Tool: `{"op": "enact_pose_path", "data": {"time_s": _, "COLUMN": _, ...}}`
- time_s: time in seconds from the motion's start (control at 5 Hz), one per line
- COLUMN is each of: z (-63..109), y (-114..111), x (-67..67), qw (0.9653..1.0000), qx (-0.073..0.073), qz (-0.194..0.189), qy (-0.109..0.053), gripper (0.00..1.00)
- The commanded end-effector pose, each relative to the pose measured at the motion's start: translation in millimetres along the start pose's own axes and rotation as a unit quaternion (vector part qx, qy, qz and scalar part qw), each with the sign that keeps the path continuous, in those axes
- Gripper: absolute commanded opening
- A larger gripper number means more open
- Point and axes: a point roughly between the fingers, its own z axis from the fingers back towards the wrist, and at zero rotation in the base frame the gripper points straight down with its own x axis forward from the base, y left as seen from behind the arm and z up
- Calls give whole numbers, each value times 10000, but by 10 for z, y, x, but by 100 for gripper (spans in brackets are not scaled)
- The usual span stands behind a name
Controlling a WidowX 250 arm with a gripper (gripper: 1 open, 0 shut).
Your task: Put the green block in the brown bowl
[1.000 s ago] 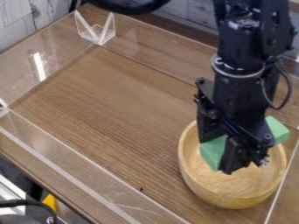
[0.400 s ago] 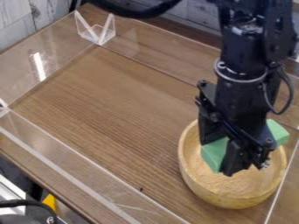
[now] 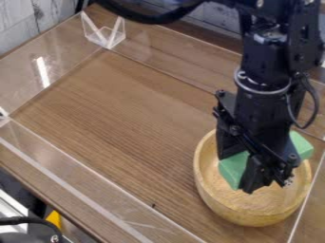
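The brown bowl [image 3: 223,203] sits at the lower right of the wooden table, a wide shallow bowl of light wood with a thick rim. My black gripper [image 3: 263,177] points straight down into it. The green block [image 3: 237,168] is clamped between the fingers, lying across the bowl's inside with one end showing left of the fingers and the other end at the right by the rim. Whether the block rests on the bowl's floor is hidden by the gripper.
Clear acrylic walls [image 3: 76,185] fence the wooden table [image 3: 114,104] along the front and left. A small clear stand [image 3: 105,31] sits at the back left. A dark cable runs beside the arm at the right.
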Motion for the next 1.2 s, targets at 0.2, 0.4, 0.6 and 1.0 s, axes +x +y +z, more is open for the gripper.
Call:
{"op": "enact_pose_path", "data": {"time_s": 0.2, "z": -30, "y": -20, "x": 27, "qw": 10000, "qx": 52, "qz": 16, "qy": -67, "gripper": 0}}
{"op": "enact_pose_path", "data": {"time_s": 0.4, "z": -58, "y": -18, "x": 23, "qw": 10000, "qx": 66, "qz": 54, "qy": -43, "gripper": 0}}
{"op": "enact_pose_path", "data": {"time_s": 0.6, "z": -77, "y": -16, "x": 19, "qw": 9999, "qx": 75, "qz": 96, "qy": -19, "gripper": 0}}
{"op": "enact_pose_path", "data": {"time_s": 1.0, "z": -88, "y": -8, "x": 15, "qw": 9998, "qx": 81, "qz": 184, "qy": 23, "gripper": 0}}
